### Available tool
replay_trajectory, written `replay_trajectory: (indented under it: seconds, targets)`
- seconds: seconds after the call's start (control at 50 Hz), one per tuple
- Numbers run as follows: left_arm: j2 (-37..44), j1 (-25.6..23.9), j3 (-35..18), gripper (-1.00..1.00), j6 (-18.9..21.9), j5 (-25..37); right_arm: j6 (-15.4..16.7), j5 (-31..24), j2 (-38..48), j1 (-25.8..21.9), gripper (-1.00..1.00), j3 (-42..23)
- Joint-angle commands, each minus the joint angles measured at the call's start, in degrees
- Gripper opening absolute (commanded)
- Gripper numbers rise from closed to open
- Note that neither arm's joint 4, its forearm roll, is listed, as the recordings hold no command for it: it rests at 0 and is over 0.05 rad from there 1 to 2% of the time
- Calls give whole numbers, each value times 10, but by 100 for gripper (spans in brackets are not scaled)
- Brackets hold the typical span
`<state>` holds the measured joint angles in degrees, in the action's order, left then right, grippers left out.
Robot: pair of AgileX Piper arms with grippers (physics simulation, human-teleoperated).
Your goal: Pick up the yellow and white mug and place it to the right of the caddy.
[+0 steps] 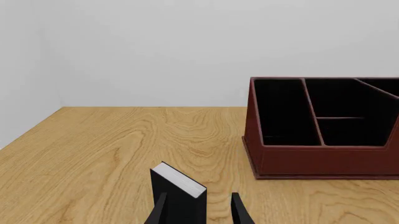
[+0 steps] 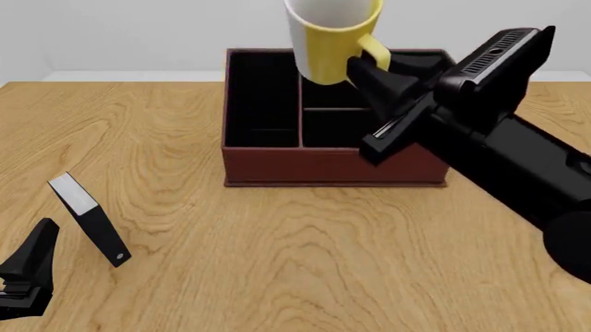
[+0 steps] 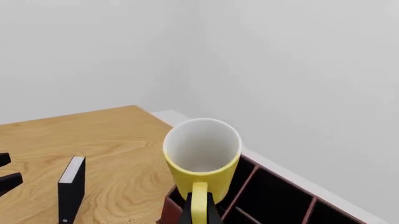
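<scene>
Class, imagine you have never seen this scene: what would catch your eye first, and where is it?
First, the yellow and white mug, held in the air by its handle in the right gripper, above the reddish-brown caddy at the table's far middle. Next, the thin black and white slab, standing tilted at the near left, by the left gripper.

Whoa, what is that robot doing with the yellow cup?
The right pincer is holding the yellow and white mug by its handle, up in the air above the caddy, a brown box with black compartments. The mug has not been put down on the table yet. The left pincer waits low near the table's left front, open, next to a thin black and white slab that stands tilted on the wood.
</scene>
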<state>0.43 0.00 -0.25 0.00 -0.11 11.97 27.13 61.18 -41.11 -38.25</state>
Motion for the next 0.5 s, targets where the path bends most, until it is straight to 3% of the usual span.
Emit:
replay_trajectory:
  seconds: [0.02,0.5]
  targets:
    - [0,0,0,100,0,0,-4,-12,-25,35,-100,7]
    - [0,0,0,100,0,0,-1,-63,-106,119,-100,33]
